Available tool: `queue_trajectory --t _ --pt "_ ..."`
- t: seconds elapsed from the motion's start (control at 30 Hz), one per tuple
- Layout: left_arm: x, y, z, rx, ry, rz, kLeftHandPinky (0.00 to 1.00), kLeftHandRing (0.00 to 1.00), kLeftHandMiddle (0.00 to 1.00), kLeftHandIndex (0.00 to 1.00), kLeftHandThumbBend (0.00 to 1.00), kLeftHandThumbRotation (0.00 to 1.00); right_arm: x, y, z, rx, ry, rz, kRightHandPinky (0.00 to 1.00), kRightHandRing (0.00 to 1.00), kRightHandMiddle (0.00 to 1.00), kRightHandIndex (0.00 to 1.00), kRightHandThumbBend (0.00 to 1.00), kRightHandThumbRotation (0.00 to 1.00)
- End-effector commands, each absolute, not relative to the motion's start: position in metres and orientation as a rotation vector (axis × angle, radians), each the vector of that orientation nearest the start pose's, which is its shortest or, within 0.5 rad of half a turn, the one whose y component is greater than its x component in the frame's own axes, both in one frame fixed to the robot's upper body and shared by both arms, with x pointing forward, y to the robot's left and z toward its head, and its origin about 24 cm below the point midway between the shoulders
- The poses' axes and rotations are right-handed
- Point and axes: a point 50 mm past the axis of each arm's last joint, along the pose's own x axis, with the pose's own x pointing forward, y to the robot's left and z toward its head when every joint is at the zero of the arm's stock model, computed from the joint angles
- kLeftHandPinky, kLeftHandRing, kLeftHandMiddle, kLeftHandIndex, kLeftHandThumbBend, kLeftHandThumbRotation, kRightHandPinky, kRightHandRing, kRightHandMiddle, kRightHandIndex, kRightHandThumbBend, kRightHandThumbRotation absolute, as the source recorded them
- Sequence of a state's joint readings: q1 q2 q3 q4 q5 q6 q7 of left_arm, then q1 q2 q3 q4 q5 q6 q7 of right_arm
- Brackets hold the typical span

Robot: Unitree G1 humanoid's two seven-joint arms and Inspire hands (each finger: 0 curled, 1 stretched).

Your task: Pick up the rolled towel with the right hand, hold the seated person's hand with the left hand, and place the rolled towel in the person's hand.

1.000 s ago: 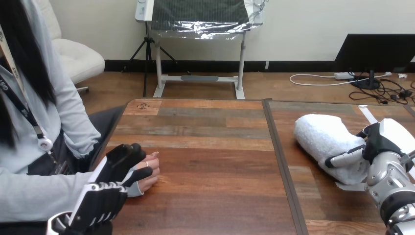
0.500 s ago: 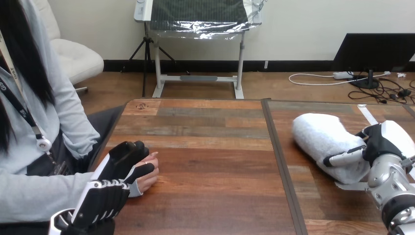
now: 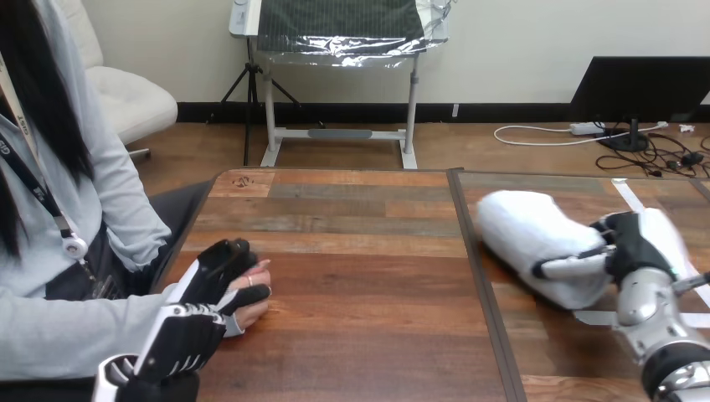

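Head view, left to right. At the table's (image 3: 360, 251) left edge lay the person's hand (image 3: 251, 311), one in all, resting on the wood with its fingertips pointing toward the middle. The robot's left hand (image 3: 209, 280) was open close by it, fingers and thumb extended. It was probably about to clasp the person's hand as the place of delivery. The wood between the left edge and the seam down the table's right part carried nothing.

Just right of that seam was the single rolled towel (image 3: 527, 234), white and lying slantwise, its far end toward the back edge. The right hand (image 3: 632, 247) gripped the towel's near right end, one finger laid along its front and the rest folded over the top, a side grasp suited to carrying it leftward. Whether the towel had cleared the wood could not be told. Two strips of white tape (image 3: 624, 197) marked the surface near the right edge. Robot hands numbered two, only the right one occupied.
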State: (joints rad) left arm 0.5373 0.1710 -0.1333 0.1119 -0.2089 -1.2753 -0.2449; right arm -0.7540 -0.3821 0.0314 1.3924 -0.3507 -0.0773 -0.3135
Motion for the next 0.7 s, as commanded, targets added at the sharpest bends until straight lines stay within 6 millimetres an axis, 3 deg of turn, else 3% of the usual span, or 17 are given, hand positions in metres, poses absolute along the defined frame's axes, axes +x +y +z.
queue_trajectory --t 0.0,0.23,0.43,0.67 --pt "0.111 0.172 0.049 0.095 -0.692 -0.156 0.84 0.92 0.92 0.91 1.0 0.57 0.354 -0.251 0.031 -0.68 0.319 -0.329 0.42 0.49 0.53 0.47 0.92 0.0" --pt "0.113 0.172 0.051 0.171 -0.66 -0.161 0.86 0.92 0.92 0.91 1.0 0.57 0.357 -0.242 0.036 -0.618 0.247 -0.334 0.4 0.46 0.49 0.46 0.92 0.0" --pt "0.115 0.173 0.051 0.222 -0.627 -0.147 0.8 0.89 0.91 0.91 1.0 0.6 0.359 -0.234 0.038 -0.547 0.187 -0.326 0.47 0.5 0.51 0.46 0.9 0.0" --pt "0.118 0.174 0.052 0.269 -0.601 -0.15 0.79 0.88 0.9 0.9 1.0 0.59 0.36 -0.227 0.041 -0.497 0.124 -0.308 0.4 0.44 0.49 0.46 0.88 0.0"
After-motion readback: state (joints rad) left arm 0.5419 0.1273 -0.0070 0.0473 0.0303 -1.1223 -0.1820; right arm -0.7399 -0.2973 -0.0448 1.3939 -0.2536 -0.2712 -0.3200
